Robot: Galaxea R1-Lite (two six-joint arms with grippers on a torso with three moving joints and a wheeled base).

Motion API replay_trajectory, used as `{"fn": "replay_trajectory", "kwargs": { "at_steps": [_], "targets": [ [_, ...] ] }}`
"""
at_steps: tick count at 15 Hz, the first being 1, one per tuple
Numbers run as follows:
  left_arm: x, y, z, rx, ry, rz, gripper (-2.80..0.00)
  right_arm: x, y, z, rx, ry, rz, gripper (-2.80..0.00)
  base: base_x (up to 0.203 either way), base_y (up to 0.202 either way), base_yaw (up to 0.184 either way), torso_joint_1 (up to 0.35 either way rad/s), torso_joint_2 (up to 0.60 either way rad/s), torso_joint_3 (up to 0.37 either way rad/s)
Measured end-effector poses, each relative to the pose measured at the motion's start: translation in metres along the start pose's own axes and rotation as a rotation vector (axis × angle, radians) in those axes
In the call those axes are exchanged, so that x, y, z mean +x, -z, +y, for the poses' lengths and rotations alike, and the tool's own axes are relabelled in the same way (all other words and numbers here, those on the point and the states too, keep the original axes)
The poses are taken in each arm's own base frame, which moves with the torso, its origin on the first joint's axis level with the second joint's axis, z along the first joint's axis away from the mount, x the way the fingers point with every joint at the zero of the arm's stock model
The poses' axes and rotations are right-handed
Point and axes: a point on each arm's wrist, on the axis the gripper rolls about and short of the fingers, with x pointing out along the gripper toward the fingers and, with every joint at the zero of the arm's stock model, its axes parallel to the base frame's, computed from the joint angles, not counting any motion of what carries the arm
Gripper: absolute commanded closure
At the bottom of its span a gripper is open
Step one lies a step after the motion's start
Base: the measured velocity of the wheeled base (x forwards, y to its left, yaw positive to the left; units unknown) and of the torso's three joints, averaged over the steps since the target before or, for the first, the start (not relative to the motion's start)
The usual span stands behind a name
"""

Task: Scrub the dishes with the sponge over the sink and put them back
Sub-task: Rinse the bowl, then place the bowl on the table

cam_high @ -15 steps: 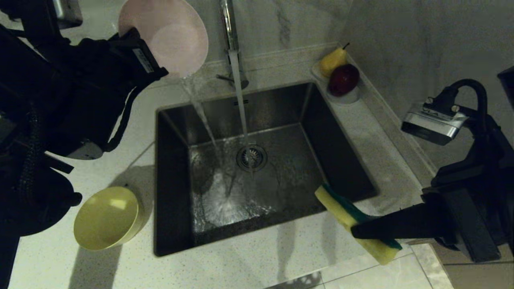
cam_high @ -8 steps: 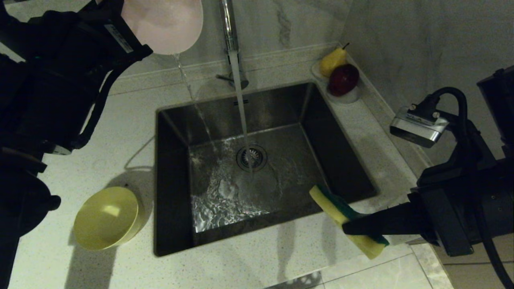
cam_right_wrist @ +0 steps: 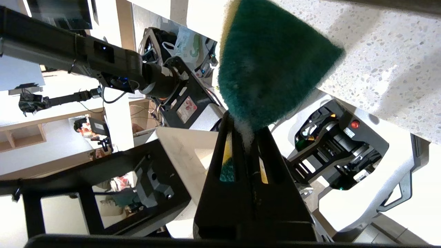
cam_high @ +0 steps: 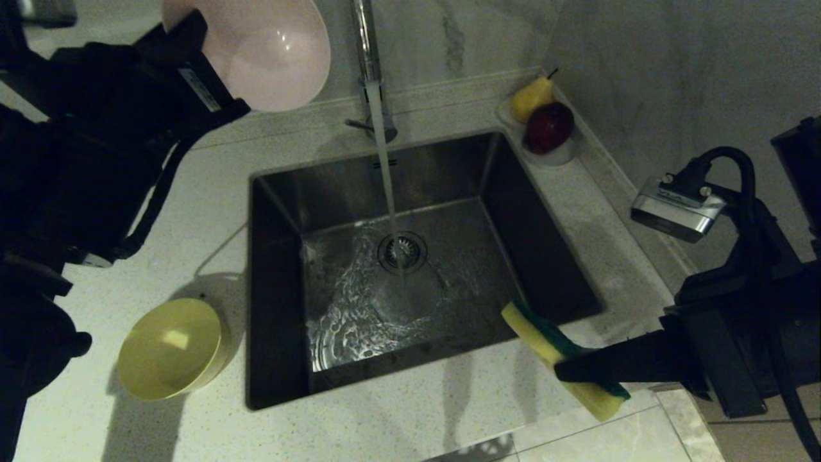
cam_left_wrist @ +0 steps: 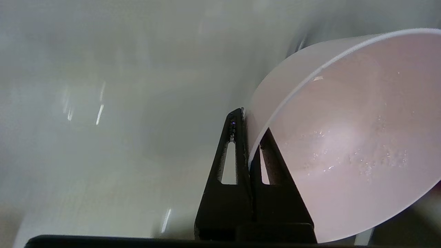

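We see the left gripper point(cam_left_wrist: 248, 137) pinching the rim of the pale pink round plastic bowl point(cam_high: 269, 51), held high beside the tall chrome tap point(cam_high: 367, 45), left of the square stainless steel sink point(cam_high: 410, 269). The right gripper point(cam_high: 567, 371) clamps the yellow sponge with a green scouring face point(cam_high: 545, 337) at the sink's near right corner. The yellow plastic bowl point(cam_high: 170, 346) rests on the speckled countertop point(cam_high: 192, 192).

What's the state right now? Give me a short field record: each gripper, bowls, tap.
left gripper: shut on the pink bowl rim, held high behind the sink's left corner
right gripper: shut on the sponge, at the sink's front right corner
yellow bowl: on the counter, left of the sink
blue bowl: not in view
tap: running, stream lands by the drain
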Motion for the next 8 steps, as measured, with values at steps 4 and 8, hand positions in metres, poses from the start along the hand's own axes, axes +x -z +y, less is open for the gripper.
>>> {"fn": "replay_trajectory", "kwargs": {
  "at_steps": [4,8],
  "targets": [
    [-0.003,0.021,-0.002,0.050,-0.068,0.309,0.00,-0.005,0.003,0.001,-0.004,-0.002,-0.009,0.00,0.000,0.000,0.000,0.000,0.00,0.000],
    [-0.005,0.015,0.001,-0.020,-0.064,0.385,0.00,-0.013,0.009,0.003,-0.001,-0.004,-0.020,0.00,0.000,0.000,0.000,0.000,0.00,0.000]
  ]
}}
